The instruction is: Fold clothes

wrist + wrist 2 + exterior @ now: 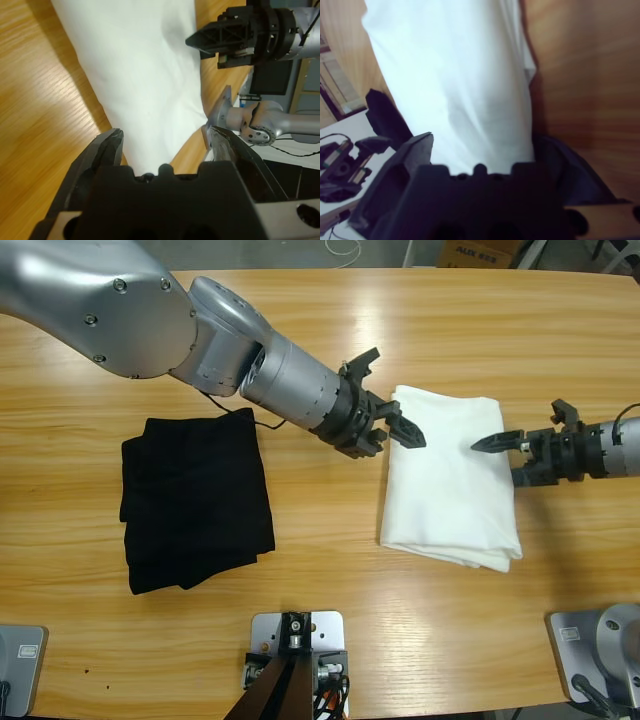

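Observation:
A white T-shirt (pixel 450 480) lies folded into a rectangle right of the table's middle; it fills the left wrist view (pixel 145 75) and the right wrist view (pixel 455 80). A black garment (pixel 195 500) lies folded at the left. My left gripper (pixel 398 396) is open at the shirt's upper left edge, one jaw over the cloth, with white cloth showing between its jaws (pixel 165 132). At the shirt's right edge my right gripper (pixel 515 425) is open too, with one jaw tip over the cloth (pixel 482 140). Neither holds anything.
The left arm's big silver elbow (pixel 110 300) covers the table's upper left. A thin black cable (pixel 265 423) runs by the black garment's top right corner. Bare wood (pixel 330 570) lies between the two garments and along the front edge.

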Robot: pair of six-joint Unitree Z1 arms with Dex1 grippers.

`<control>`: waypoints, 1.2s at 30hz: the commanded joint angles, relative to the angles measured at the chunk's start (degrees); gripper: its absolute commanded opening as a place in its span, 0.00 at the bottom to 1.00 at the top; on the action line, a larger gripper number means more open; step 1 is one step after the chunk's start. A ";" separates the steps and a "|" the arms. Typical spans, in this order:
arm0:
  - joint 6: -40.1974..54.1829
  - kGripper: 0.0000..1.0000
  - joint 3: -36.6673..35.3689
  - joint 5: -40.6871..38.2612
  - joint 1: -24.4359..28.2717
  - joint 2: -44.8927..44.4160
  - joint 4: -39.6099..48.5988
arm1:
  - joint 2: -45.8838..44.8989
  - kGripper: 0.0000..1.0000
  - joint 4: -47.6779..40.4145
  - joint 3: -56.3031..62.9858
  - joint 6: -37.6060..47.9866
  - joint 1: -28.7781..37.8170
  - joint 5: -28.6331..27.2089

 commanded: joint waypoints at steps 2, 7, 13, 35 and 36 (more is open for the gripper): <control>0.78 0.68 4.13 -0.08 -0.20 3.10 0.85 | 5.17 0.82 1.94 2.99 -0.46 5.09 -0.41; 5.72 0.58 0.14 -1.50 -0.20 6.75 1.87 | 4.58 0.82 1.74 2.99 0.06 5.18 -0.92; 9.32 0.99 -12.39 0.96 0.51 8.81 19.45 | 3.73 0.82 1.64 2.92 0.54 5.18 -1.36; 12.42 0.39 -33.49 -8.04 0.86 19.04 42.79 | 4.31 0.82 -0.79 2.99 0.56 4.46 -1.83; 10.48 0.39 -33.61 -8.39 0.98 19.30 43.14 | 4.26 0.82 -0.89 2.99 0.56 4.39 -1.83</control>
